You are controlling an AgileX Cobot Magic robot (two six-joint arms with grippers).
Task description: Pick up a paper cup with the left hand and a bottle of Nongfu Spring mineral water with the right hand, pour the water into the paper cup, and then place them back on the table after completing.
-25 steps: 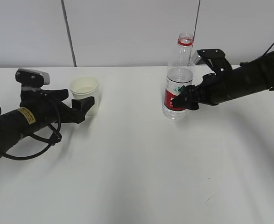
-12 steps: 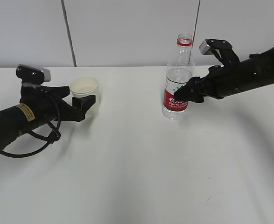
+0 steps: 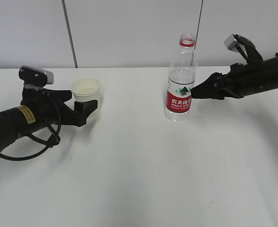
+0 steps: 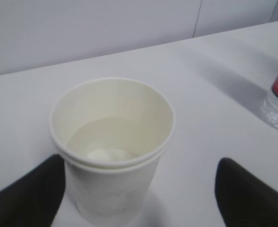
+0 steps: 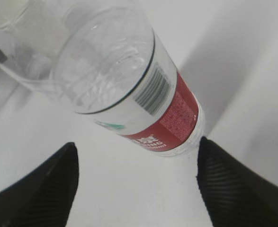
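In the exterior view the paper cup (image 3: 86, 94) and the bottle (image 3: 180, 80) are standing upright on the table (image 3: 143, 170), while the left wrist view is showing the left hand (image 4: 139, 189) spread apart around the water-filled cup, and the right wrist view is showing the right hand (image 5: 136, 184) spread apart, fingertips beside the bottle.

The white table (image 3: 139, 179) bears a paper cup (image 3: 86, 94); well apart, a water bottle (image 3: 180, 80).

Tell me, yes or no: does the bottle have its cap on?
No. The bottle stands open-topped in the exterior view, only a red ring around its neck.
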